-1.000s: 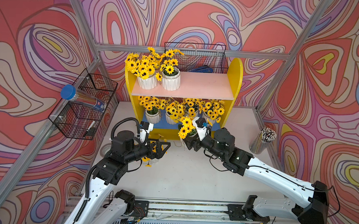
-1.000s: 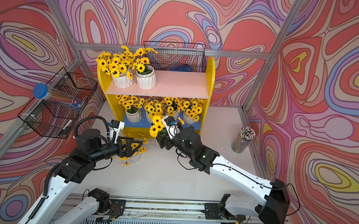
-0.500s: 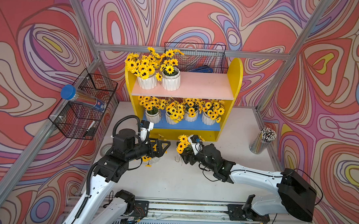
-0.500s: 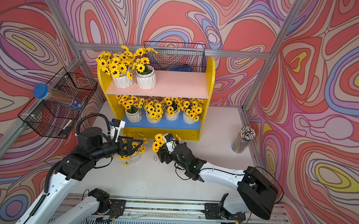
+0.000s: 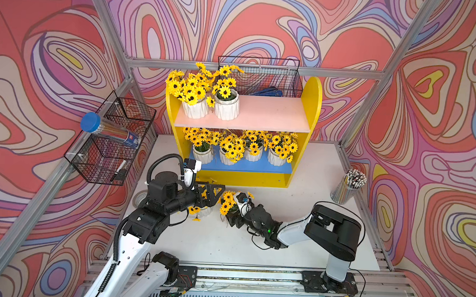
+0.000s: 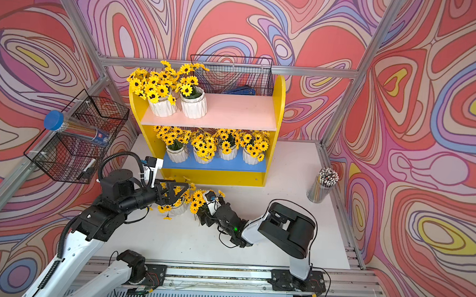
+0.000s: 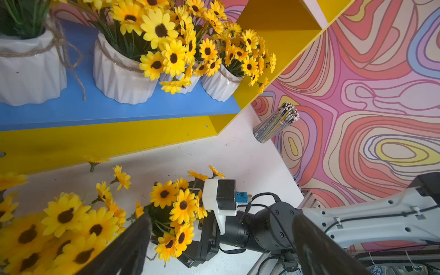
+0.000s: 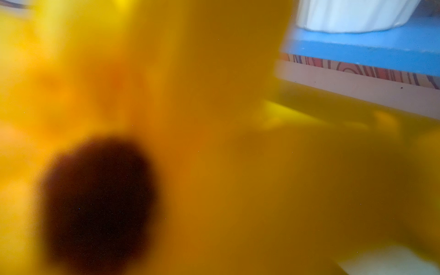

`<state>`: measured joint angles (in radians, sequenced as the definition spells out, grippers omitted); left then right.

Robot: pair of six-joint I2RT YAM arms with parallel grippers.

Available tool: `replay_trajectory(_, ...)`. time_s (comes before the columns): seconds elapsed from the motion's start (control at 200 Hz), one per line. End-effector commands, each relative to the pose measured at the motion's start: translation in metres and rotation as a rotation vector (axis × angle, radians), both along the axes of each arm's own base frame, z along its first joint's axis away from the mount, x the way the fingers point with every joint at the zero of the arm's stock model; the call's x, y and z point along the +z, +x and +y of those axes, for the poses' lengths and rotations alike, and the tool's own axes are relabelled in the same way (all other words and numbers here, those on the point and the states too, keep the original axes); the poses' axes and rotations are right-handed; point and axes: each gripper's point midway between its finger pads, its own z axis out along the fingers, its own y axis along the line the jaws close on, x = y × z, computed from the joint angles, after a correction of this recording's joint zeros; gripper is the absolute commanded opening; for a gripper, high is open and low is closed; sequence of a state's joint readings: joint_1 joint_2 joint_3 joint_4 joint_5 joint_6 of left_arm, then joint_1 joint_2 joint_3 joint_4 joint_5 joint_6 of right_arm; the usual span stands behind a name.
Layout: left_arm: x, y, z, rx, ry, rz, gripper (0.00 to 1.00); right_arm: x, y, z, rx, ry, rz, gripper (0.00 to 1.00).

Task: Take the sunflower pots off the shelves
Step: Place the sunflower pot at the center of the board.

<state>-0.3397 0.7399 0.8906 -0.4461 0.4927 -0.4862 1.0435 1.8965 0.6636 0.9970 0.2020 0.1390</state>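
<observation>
shelves (image 5: 313, 108): at the back of the white desk (image 5: 297, 213), open side facing the arms; yellow round-topped side panels and flat matte boards.
upper board (image 5: 272, 112): pale pink; two sunflower pots (image 5: 226, 108) stand upright, close side by side at its left end.
lower board (image 5: 244, 166): blue; four pots (image 5: 252, 155) stand upright in a row, their blooms crowding together under the pink board.
off the shelves: two pots near each other, just in front of the unit.
loose pot (image 5: 204, 211): stands on the desk below the left end effector (image 5: 217, 195), long axis vertical, blooms spreading up around the fingers.
held pot (image 7: 183, 204): between the fingers of the right end effector (image 5: 229, 213), its bunch leaning toward the left arm; the white body is mostly hidden, and I cannot tell whether it touches the desk.
pot make: white glazed ceramic with ribbed sides and twine round the neck; yellow petals, dark centres, thin green stems.
left end effector: spread wide with nothing between the fingers, hovering over the loose pot.
right end effector: low by the desk, jaws set wide and closed on the held pot.
right wrist view: filled by one blurred bloom, with a strip of blue board and a ribbed pot base at the edge.
cup of pencils (image 5: 348, 188): clear and upright at the desk's right edge, well apart from the pots.
</observation>
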Motion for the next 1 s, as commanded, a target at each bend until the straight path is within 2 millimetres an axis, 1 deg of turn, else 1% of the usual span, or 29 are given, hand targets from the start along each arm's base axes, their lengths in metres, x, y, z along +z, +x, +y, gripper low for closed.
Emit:
replay_trajectory(0.0, -0.003, 0.001, 0.002, 0.022, -0.011, -0.007, 0.94, 0.003, -0.004, 0.014, 0.008, 0.065, -0.027, 0.00)
replay_trajectory(0.08, -0.004, 0.002, 0.002, 0.028, -0.018, -0.015, 0.94, -0.012, -0.011, 0.016, 0.020, 0.057, 0.004, 0.00)
replay_trajectory(0.155, -0.002, 0.003, 0.002, 0.026, -0.025, -0.028, 0.94, -0.026, -0.012, 0.015, 0.016, 0.038, 0.025, 0.00)
replay_trajectory(0.32, -0.001, 0.005, 0.001, 0.024, -0.022, -0.038, 0.94, -0.050, -0.007, 0.011, -0.020, -0.008, 0.030, 0.00)
replay_trajectory(0.406, -0.001, 0.006, 0.001, 0.026, -0.025, -0.041, 0.94, -0.068, -0.004, 0.012, -0.032, -0.028, 0.042, 0.00)
replay_trajectory(0.571, -0.002, 0.006, 0.001, 0.024, -0.029, -0.044, 0.94, -0.089, 0.002, 0.005, -0.078, -0.062, 0.023, 0.00)
replay_trajectory(0.701, -0.001, 0.005, 0.002, 0.031, -0.030, -0.049, 0.94, -0.100, 0.006, 0.003, -0.101, -0.078, 0.018, 0.00)
replay_trajectory(0.751, 0.000, 0.004, 0.002, 0.032, -0.033, -0.051, 0.94, -0.103, 0.006, -0.001, -0.115, -0.085, 0.012, 0.05)
replay_trajectory(0.816, -0.001, 0.003, 0.003, 0.033, -0.033, -0.052, 0.94, -0.107, 0.004, -0.004, -0.114, -0.108, 0.011, 0.18)
replay_trajectory(0.861, -0.002, 0.002, 0.004, 0.036, -0.031, -0.051, 0.94, -0.111, 0.003, -0.005, -0.116, -0.131, 0.016, 0.22)
replay_trajectory(0.991, -0.004, -0.002, 0.007, 0.048, -0.025, -0.053, 0.94, -0.111, 0.000, -0.006, -0.128, -0.165, 0.000, 0.44)
